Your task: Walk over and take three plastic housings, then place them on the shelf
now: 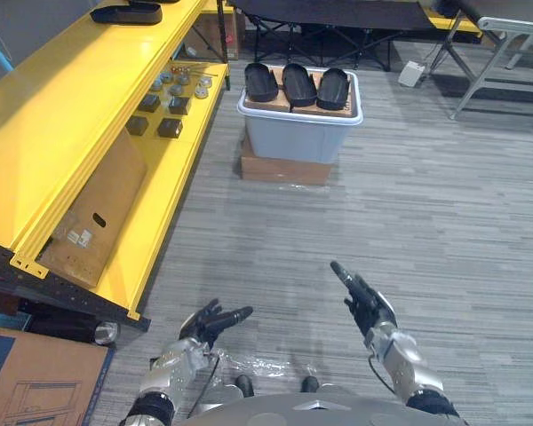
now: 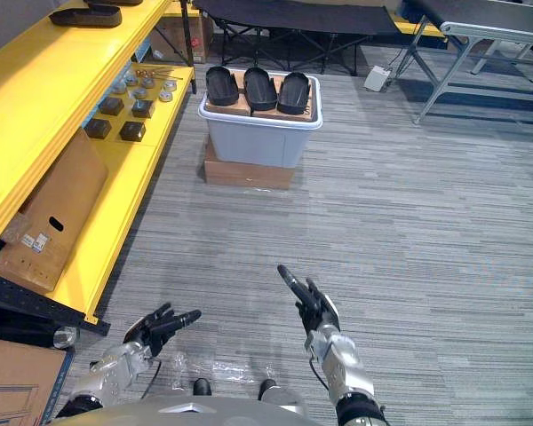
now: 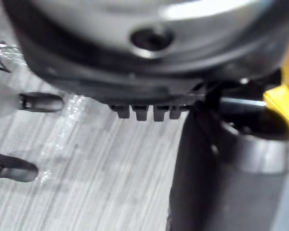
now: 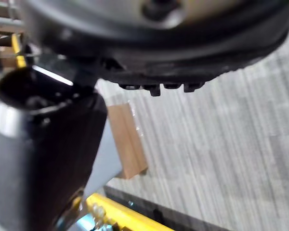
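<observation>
Both empty: left hand [image 1: 204, 325] fingers loose, probably open; right hand [image 1: 368, 306] fingers straight. Three plastic housings [image 1: 298, 84] atop grey bin [image 1: 293, 135] by shelf [image 1: 62, 124].

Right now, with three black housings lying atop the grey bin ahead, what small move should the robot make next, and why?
Probably a step forward toward the grey bin. The three black housings lie on top of it, well beyond the left hand and right hand, both open and empty over the floor, so reaching from here would likely fall short.

Bright, even light (soft shadows) gleams on the shelf [image 1: 62, 115].
</observation>
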### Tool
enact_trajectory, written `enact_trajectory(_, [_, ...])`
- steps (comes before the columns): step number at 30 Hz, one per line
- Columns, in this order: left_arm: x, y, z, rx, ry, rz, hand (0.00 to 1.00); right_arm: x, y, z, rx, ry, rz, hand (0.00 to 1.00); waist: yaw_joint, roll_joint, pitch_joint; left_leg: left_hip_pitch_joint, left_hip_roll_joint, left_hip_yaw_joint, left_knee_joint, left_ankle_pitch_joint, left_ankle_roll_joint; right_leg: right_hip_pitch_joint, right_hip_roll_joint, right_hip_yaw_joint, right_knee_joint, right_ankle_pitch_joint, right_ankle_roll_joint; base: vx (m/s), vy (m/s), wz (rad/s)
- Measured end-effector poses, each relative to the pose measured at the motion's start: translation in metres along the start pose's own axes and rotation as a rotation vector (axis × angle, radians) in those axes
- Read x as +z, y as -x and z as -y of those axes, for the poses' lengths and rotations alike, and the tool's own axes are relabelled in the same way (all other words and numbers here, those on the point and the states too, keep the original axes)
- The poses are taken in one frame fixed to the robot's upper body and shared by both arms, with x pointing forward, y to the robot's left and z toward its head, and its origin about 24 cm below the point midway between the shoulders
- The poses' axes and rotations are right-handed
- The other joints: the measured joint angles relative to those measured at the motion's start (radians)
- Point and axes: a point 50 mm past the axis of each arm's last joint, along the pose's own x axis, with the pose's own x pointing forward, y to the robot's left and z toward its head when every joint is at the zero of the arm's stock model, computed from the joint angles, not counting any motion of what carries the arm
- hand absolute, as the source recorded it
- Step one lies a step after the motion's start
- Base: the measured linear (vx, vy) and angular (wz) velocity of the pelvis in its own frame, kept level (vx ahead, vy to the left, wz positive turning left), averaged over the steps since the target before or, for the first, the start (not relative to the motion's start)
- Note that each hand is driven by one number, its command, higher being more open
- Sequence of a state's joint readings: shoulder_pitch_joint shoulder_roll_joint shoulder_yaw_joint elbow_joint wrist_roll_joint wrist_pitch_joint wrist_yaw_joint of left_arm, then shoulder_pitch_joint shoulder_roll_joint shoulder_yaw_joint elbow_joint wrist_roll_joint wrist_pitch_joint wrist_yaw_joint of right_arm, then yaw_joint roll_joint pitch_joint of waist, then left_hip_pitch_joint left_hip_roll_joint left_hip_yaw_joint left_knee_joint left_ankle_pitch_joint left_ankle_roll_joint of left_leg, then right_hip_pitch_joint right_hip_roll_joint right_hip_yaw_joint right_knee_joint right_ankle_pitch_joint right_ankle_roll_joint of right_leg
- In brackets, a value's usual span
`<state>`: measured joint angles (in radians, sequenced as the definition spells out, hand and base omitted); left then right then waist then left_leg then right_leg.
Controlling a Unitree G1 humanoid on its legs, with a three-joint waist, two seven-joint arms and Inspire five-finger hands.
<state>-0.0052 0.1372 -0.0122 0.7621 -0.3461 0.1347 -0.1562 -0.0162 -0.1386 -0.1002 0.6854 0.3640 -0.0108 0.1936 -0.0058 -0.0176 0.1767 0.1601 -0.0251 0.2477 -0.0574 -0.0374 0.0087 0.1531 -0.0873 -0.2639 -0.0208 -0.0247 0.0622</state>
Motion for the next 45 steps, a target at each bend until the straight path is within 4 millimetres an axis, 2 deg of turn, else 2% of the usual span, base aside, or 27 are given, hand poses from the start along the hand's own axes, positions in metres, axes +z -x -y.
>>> enact_trajectory(3, [0.004,-0.003,0.008,-0.048,-0.025,0.001,1.0,0.008,-0.004,-0.001,0.03,0.041,0.008,1.0,-0.002,0.008,0.005,0.002,0.0,-0.002,0.002,-0.002,-0.003,0.003,0.0,-0.003,0.001,0.0,0.0,0.0,0.0,0.0])
enact_trajectory(8, [-0.001,-0.003,0.014,-0.088,0.003,-0.032,1.0,-0.002,-0.003,0.001,0.019,0.034,-0.037,1.0,-0.015,0.012,0.009,0.001,0.001,-0.006,0.021,-0.013,-0.021,0.008,-0.004,-0.006,0.011,-0.006,0.009,-0.01,-0.005,0.01])
enact_trajectory(9, [-0.002,-0.002,0.013,-0.103,0.038,-0.034,1.0,-0.003,-0.003,0.001,0.016,0.034,-0.039,1.0,-0.022,0.013,0.009,0.001,0.001,-0.006,0.027,-0.014,-0.022,0.007,-0.007,-0.007,0.022,-0.012,0.019,0.0,0.0,0.0])
enact_trajectory(15, [-0.005,0.0,0.015,-0.16,0.076,-0.03,1.0,-0.007,0.0,0.005,-0.013,0.033,-0.034,1.0,-0.025,0.013,0.009,0.003,0.001,-0.006,0.039,-0.015,-0.023,0.007,-0.011,-0.006,0.036,-0.013,0.02,-0.04,0.008,0.0])
enact_trajectory(26, [-0.012,0.007,0.007,-0.159,0.034,0.021,1.0,-0.03,0.012,0.016,-0.071,0.013,-0.09,1.0,-0.023,0.015,0.006,0.02,-0.007,0.002,-0.001,0.017,0.024,-0.012,-0.014,0.0,0.056,-0.006,0.007,-0.06,0.013,-0.02])
enact_trajectory(28, [-0.006,0.007,0.009,-0.161,0.01,0.041,1.0,-0.029,0.011,0.014,-0.081,0.005,-0.075,1.0,-0.022,0.01,0.006,-0.001,-0.012,0.004,0.002,0.016,0.028,-0.046,-0.026,0.002,0.097,-0.018,0.009,-0.05,0.062,0.0])
enact_trajectory(29, [-0.001,0.007,0.011,-0.174,-0.005,0.06,1.0,-0.029,0.011,0.013,-0.095,-0.013,-0.064,1.0,-0.022,0.006,0.008,-0.019,-0.016,0.0,0.007,0.01,0.038,-0.084,-0.039,0.0,0.153,-0.031,0.02,-0.04,0.081,0.01])
enact_trajectory(30, [0.004,0.007,0.016,-0.194,-0.026,0.075,1.0,-0.029,0.011,0.013,-0.118,-0.053,-0.056,1.0,-0.019,0.012,0.013,-0.035,-0.01,0.001,0.018,0.001,0.051,-0.165,-0.056,-0.012,0.297,-0.036,0.027,-0.05,0.069,0.0])
enact_trajectory(31, [0.004,0.007,0.017,-0.196,-0.029,0.079,1.0,-0.03,0.011,0.013,-0.123,-0.06,-0.055,1.0,-0.016,0.013,0.014,-0.036,-0.007,0.001,0.021,-0.001,0.053,-0.183,-0.061,-0.015,0.336,-0.036,0.027,-0.04,0.079,-0.01])
enact_trajectory(32, [0.007,0.008,0.018,-0.196,-0.039,0.089,1.0,-0.033,0.012,0.011,-0.136,-0.083,-0.057,1.0,-0.02,0.007,0.026,-0.022,-0.001,-0.004,0.033,-0.009,0.067,-0.245,-0.086,-0.034,0.479,-0.036,0.028,0.0,0.063,0.16])
enact_trajectory(33, [0.008,0.008,0.018,-0.192,-0.049,0.092,1.0,-0.039,0.015,0.01,-0.142,-0.09,-0.072,1.0,-0.024,-0.002,0.04,-0.007,0.002,-0.016,0.057,-0.026,0.072,-0.256,-0.1,-0.049,0.53,-0.057,0.01,0.01,0.077,0.2])
enact_trajectory(34, [0.009,0.008,0.019,-0.193,-0.053,0.092,1.0,-0.042,0.017,0.011,-0.146,-0.092,-0.08,1.0,-0.023,-0.001,0.04,-0.009,0.003,-0.021,0.07,-0.036,0.072,-0.261,-0.1,-0.05,0.518,-0.065,0.002,0.05,0.058,0.27])
enact_trajectory(36, [0.017,0.009,0.022,-0.2,-0.069,0.117,1.0,-0.045,0.019,0.014,-0.159,-0.088,-0.088,1.0,-0.024,-0.018,0.044,-0.015,0.007,-0.039,0.113,-0.065,0.068,-0.277,-0.094,-0.048,0.41,-0.063,0.005,0.1,0.039,0.21])
enact_trajectory(39, [0.019,0.009,0.023,-0.203,-0.068,0.122,1.0,-0.044,0.021,0.018,-0.177,-0.096,-0.083,1.0,-0.024,-0.015,0.055,-0.017,0.023,-0.048,0.167,-0.103,0.054,-0.288,-0.077,-0.048,0.275,-0.033,0.041,0.14,0.007,0.09])
enact_trajectory(40, [0.019,0.009,0.022,-0.202,-0.065,0.117,1.0,-0.044,0.021,0.019,-0.181,-0.097,-0.083,1.0,-0.023,-0.02,0.059,-0.015,0.024,-0.049,0.198,-0.128,0.042,-0.293,-0.08,-0.048,0.22,-0.023,0.055,0.24,-0.063,0.1])
enact_trajectory(42, [0.017,0.009,0.021,-0.192,-0.062,0.107,1.0,-0.046,0.023,0.021,-0.18,-0.099,-0.084,1.0,-0.023,-0.029,0.067,-0.012,0.024,-0.058,0.274,-0.197,0.018,-0.292,-0.084,-0.047,0.176,-0.021,0.058,0.26,-0.124,0.15])
enact_trajectory(43, [0.017,0.009,0.021,-0.189,-0.062,0.106,1.0,-0.046,0.024,0.021,-0.179,-0.098,-0.083,1.0,-0.022,-0.03,0.066,-0.012,0.024,-0.061,0.294,-0.217,0.012,-0.292,-0.084,-0.046,0.175,-0.021,0.055,0.19,-0.149,0.11])
enact_trajectory(44, [0.018,0.009,0.021,-0.183,-0.061,0.109,1.0,-0.045,0.025,0.021,-0.176,-0.098,-0.077,1.0,-0.02,-0.032,0.064,-0.013,0.028,-0.065,0.323,-0.253,0.005,-0.29,-0.079,-0.036,0.178,-0.015,0.033,0.28,-0.212,0.08])
enact_trajectory(45, [0.019,0.009,0.023,-0.177,-0.059,0.119,1.0,-0.04,0.024,0.022,-0.172,-0.089,-0.058,1.0,-0.023,-0.009,0.065,-0.014,0.054,-0.073,0.355,-0.294,-0.012,-0.294,-0.06,-0.033,0.209,0.017,-0.007,0.32,-0.226,0.07])
